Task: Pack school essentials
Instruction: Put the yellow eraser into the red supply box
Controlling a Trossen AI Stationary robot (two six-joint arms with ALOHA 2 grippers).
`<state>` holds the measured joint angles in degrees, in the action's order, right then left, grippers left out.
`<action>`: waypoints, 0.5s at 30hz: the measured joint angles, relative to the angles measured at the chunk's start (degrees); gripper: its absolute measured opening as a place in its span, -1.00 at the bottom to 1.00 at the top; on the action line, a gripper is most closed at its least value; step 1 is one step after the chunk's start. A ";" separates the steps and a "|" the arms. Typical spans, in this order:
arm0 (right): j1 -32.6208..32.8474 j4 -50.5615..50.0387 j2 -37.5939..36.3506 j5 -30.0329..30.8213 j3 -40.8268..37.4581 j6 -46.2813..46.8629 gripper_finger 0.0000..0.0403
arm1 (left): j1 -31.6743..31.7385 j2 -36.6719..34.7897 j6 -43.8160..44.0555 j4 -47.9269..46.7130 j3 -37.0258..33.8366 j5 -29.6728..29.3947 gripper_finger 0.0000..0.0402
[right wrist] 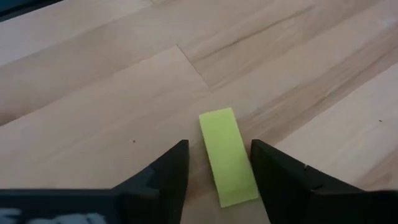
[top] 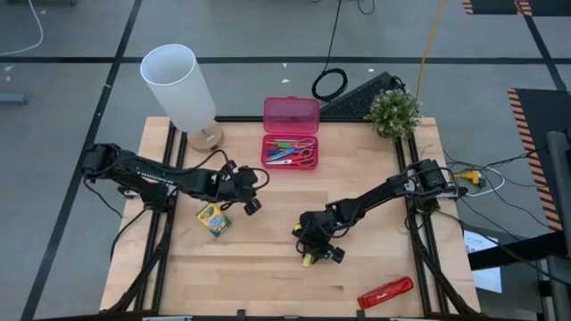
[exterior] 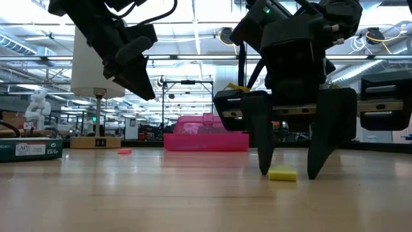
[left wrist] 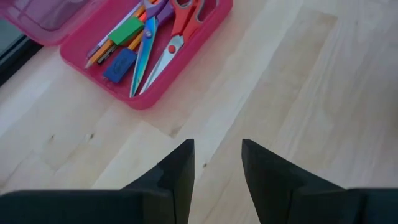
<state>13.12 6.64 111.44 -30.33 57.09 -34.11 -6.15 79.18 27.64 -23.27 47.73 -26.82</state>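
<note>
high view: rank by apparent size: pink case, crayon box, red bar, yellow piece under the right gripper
1. pink case, open, clearly the largest.
2. red bar and crayon box: the bar is longer but slimmer, the box stubbier; too close to rank.
3. yellow piece, tiny, partly hidden by the right gripper.

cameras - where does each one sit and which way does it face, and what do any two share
High view: above the table, looking straight down; both arms show, left gripper by the crayon box, right gripper over the yellow piece.
Low view: table height, looking level across to the pink case; both grippers come down from above.
Left wrist view: looks past its own open fingers at bare wood, with the case and scissors beyond.
Right wrist view: looks down past its own fingers, which straddle the yellow piece.
Shared: the yellow piece appears in the low and right wrist views.
</note>
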 joint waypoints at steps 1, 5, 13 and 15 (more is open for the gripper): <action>0.01 -0.03 0.00 -0.02 -0.02 -0.20 -0.23 | -0.04 0.15 0.65 0.00 0.01 -0.24 -0.32; 0.03 -0.02 0.02 -0.06 -0.03 -0.59 -0.40 | -1.00 0.37 2.32 -0.02 0.00 -0.32 -0.32; 0.03 0.04 -0.04 0.10 -0.05 -0.10 -0.62 | -5.08 0.37 5.55 -0.08 0.01 -2.93 -0.32; 0.03 0.04 -0.09 0.24 -0.05 0.22 -0.62 | -5.76 0.37 5.57 -0.08 0.01 -3.27 -0.32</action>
<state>13.15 6.68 111.35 -30.09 57.04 -33.89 -11.91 79.55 33.22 -23.35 47.75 -30.09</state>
